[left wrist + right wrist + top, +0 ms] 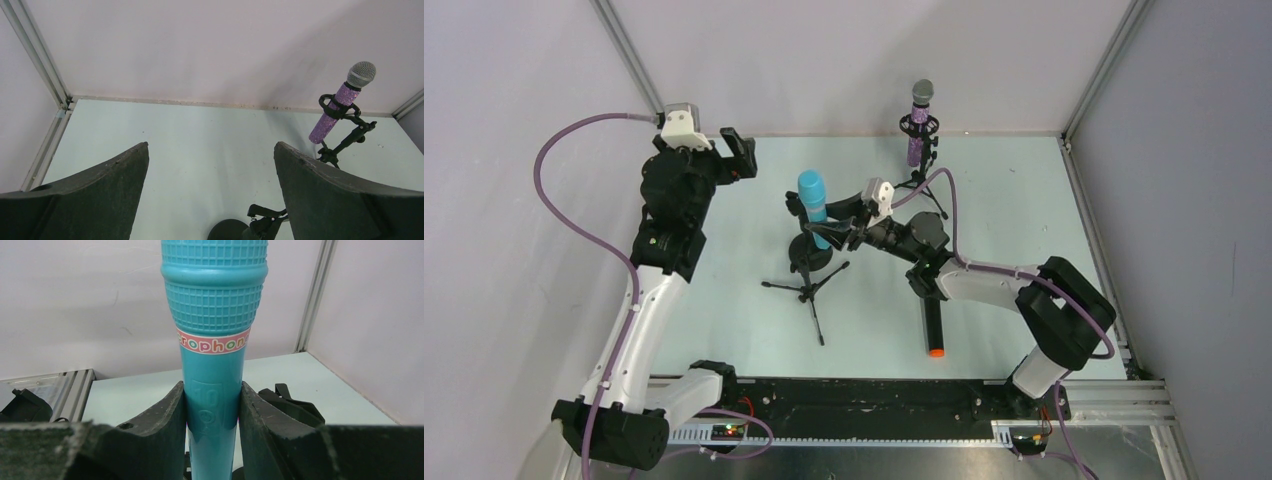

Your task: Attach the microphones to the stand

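Observation:
A light-blue microphone (814, 204) stands nearly upright in the middle of the table. My right gripper (829, 229) is shut on its handle. In the right wrist view both fingers (165, 425) press the blue microphone (214, 340) from either side; its lower end is hidden. Beside it is a black stand with a round base (809, 257) and a clip (265, 214). The purple glittery microphone (920, 126) sits clipped in a tripod stand (921, 182) at the back. A black microphone with an orange end (935, 328) lies under my right arm. My left gripper (742, 152) hangs open and empty at the back left.
A small black tripod (810, 291) stands just in front of the round base. Grey walls and aluminium posts (1089, 85) enclose the pale table (724, 310). The arm bases sit on a black rail (864, 400) at the near edge.

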Controlling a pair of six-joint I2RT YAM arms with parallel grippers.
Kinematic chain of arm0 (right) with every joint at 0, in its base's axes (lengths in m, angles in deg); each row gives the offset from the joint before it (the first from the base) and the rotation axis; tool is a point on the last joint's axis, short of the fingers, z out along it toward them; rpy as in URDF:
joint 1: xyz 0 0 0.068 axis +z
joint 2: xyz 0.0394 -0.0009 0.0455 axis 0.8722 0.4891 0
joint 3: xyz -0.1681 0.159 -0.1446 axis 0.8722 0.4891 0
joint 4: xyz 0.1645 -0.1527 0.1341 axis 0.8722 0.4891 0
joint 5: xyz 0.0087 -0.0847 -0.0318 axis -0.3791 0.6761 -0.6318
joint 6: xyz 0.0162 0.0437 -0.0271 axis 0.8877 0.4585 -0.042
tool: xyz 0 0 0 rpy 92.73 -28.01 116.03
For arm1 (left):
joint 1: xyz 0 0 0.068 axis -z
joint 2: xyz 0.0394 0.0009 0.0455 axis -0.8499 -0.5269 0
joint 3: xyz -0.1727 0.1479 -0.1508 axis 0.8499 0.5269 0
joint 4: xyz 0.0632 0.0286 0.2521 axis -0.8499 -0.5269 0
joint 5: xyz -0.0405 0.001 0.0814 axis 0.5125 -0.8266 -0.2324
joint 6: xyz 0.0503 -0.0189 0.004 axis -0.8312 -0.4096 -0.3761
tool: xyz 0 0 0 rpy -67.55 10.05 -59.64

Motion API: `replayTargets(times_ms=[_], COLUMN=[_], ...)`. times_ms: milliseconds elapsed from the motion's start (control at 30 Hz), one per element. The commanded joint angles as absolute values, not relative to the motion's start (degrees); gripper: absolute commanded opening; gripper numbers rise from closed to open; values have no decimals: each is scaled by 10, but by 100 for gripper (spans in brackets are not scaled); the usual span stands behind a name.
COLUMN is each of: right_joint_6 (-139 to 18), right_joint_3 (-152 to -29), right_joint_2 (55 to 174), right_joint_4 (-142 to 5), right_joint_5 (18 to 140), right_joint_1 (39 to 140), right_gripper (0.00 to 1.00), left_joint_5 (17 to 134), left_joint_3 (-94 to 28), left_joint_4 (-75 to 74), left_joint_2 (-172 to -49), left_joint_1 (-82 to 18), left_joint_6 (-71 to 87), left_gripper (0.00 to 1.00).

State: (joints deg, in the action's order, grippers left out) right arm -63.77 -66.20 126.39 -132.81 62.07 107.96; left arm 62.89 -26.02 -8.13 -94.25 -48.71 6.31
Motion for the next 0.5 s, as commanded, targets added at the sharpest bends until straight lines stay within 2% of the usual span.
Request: replayTargets(times_ms=[0,467], right_joint_6=[-634,-652], right_joint_3=[-648,-631], right_joint_2=[1283,1298], right_joint_4=[-1339,-1332], right_joint_5=[625,623], right_joint_1=[1077,1080], right_gripper=[0,0], left_joint_5=[620,624], left_joint_3=[-283,-283], left_joint_4=[-76,-77], left_joint_2=[-933,-932], left_joint_1=[-490,-491], left_joint_6=[50,52], left_gripper=[98,98])
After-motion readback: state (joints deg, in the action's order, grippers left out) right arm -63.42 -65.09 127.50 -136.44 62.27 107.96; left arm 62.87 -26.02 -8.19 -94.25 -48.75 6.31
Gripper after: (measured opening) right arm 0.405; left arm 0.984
